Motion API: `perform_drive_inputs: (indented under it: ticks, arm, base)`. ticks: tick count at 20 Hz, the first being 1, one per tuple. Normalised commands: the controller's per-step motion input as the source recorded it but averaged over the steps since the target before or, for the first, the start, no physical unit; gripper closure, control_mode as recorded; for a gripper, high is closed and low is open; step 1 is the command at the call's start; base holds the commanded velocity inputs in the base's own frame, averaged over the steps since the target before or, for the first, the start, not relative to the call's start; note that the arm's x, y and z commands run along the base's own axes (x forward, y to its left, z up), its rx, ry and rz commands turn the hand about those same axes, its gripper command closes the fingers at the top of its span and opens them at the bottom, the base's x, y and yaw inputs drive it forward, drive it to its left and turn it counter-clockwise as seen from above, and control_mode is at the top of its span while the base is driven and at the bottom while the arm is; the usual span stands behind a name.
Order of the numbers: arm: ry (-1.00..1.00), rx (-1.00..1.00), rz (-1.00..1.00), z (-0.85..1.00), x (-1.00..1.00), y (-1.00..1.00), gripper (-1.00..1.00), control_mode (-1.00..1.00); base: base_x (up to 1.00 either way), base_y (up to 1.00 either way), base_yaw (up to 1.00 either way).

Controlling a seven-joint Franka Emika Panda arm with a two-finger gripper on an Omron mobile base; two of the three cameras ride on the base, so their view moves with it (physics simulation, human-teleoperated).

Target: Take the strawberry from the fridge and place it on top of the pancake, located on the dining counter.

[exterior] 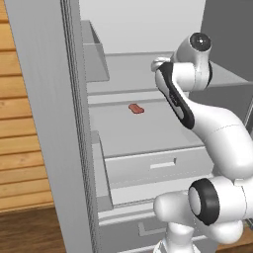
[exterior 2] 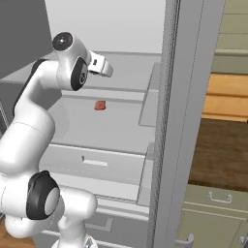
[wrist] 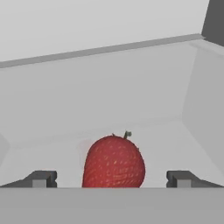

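My end effector is wide around the strawberry on the fridge shelf, so I should close slowly and centered.

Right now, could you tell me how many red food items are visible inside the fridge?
1: the strawberry between the open gripper fingertips. Others may be hidden.

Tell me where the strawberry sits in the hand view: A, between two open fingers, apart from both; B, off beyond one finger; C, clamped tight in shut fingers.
A: the strawberry stands on the fridge shelf midway between the spread fingers, with clear gaps either side.
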Motion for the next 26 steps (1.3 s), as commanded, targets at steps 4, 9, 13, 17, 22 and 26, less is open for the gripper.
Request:
perform_drive_inputs:
  ticks: [4,9,13,17,22,26]
  arm:
    - [0.00,0.00,0.00,-0.18,0.00,0.00,-1.00,-1.00]
    - [0.00,0.00,0.00,-0.10,0.00,0.00,1.00,-1.00]
    - [-0.03,0.00,0.00,-0.08,0.00,0.00,1.00,-1.00]
    - [-0.04,0.00,0.01,-0.10,0.00,-0.01,1.00,-1.00]
    - [-0.01,0.00,0.01,0.08,-0.43,0.02,1.00,-1.00]
    - [0.00,0.01,0.00,0.09,-0.85,0.02,1.00,-1.00]
  base:
    - [0.00,0.00,0.00]
    - [0.00,0.00,0.00]
    - [0.00,0.00,0.00]
    - [0.00,0.00,0.00]
    - [0.00,0.00,0.00]
    - [0.00,0.00,0.00]
